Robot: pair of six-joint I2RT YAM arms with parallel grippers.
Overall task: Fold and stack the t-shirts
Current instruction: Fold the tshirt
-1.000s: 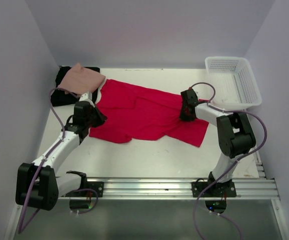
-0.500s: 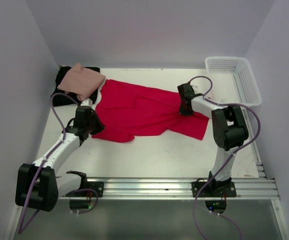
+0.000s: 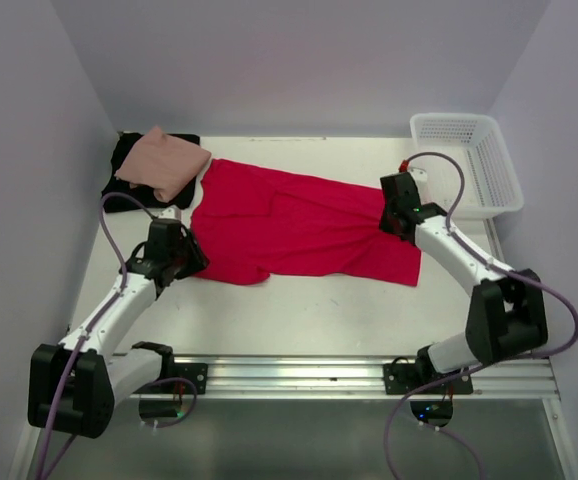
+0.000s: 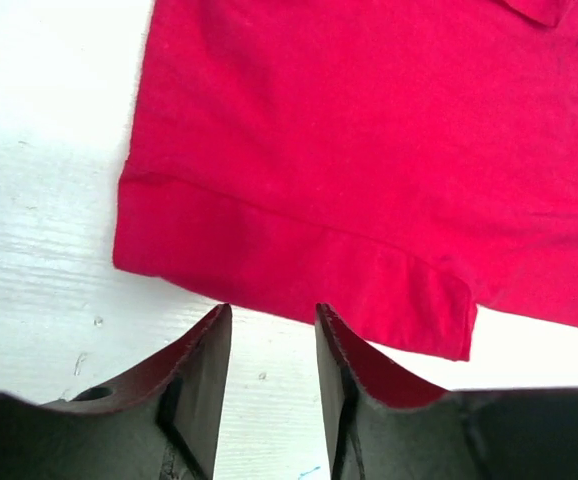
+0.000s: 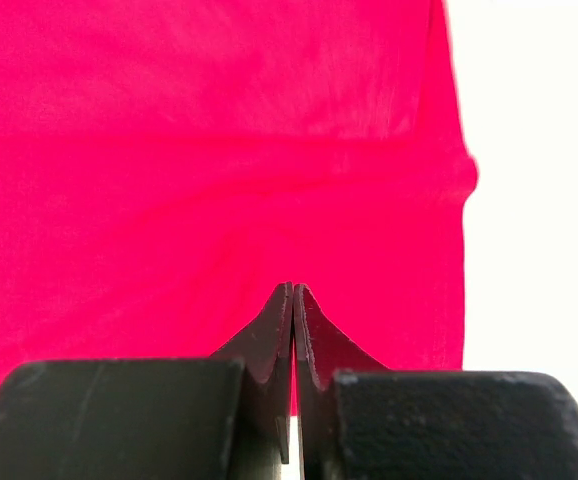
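Observation:
A bright red t-shirt (image 3: 289, 220) lies spread across the middle of the table, fairly flat. In the left wrist view its hem (image 4: 289, 260) lies just beyond my fingertips. My left gripper (image 3: 191, 262) (image 4: 269, 315) is open at the shirt's near left corner, with only white table between its fingers. My right gripper (image 3: 395, 220) (image 5: 293, 290) is shut at the shirt's right end, and cloth creases run toward its tips. A salmon-pink t-shirt (image 3: 164, 160) sits folded on a black t-shirt (image 3: 127, 192) at the back left.
A white lattice basket (image 3: 469, 160) stands at the back right corner. Walls close in the table on the left, back and right. The metal rail (image 3: 299, 375) with the arm bases runs along the near edge.
My left gripper has opened, let go of the red shirt's corner and drawn back toward the near side. My right arm swung right, pulling the shirt out flatter.

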